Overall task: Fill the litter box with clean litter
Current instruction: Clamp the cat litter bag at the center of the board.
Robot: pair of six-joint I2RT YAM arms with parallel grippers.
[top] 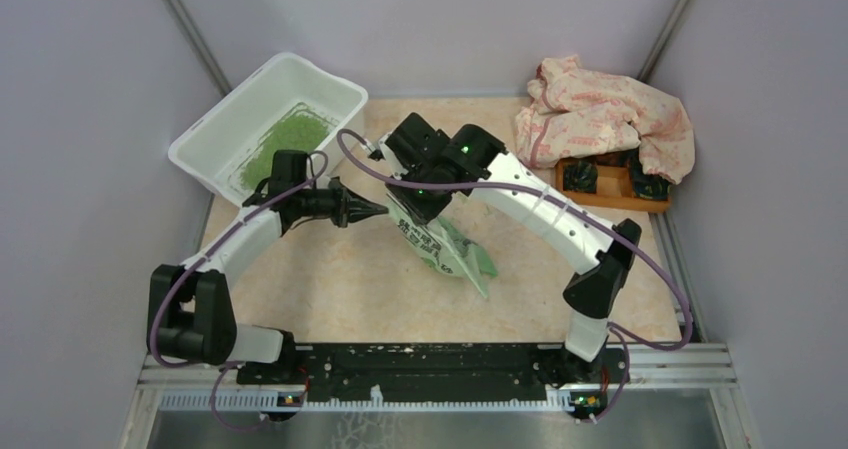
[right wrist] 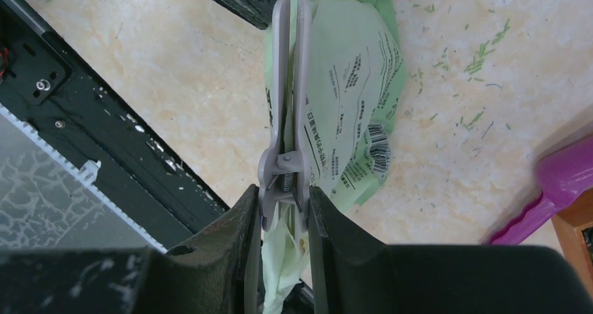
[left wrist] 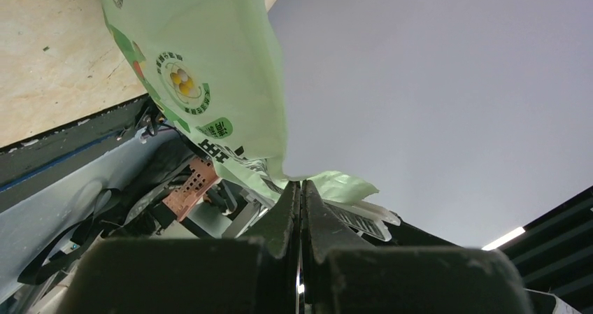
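While the litter box (top: 222,119) sits at the far-left corner of the tabletop (top: 330,279), its long axis runs diagonally, from the left edge toward the far edge. The clean litter (top: 290,139) lies inside as a light green streak along that same axis, nearer the tub's table-facing wall. A few stray granules (right wrist: 482,55) dot the table.

Near the table's middle, the right gripper (right wrist: 280,191) is pinched on the handles of a grey clip (right wrist: 290,83) clamped onto the green bag (top: 455,254). The bag stretches from the clip toward the near-right corner.

The left gripper (top: 380,210) points toward the right edge with its fingers pressed together. Their tips meet the bag's edge, and whether they catch any film cannot be told.

A purple scoop (right wrist: 559,181) lies beside the orange tray (top: 610,184), which is half under a crumpled cloth (top: 600,114) at the far-right corner.
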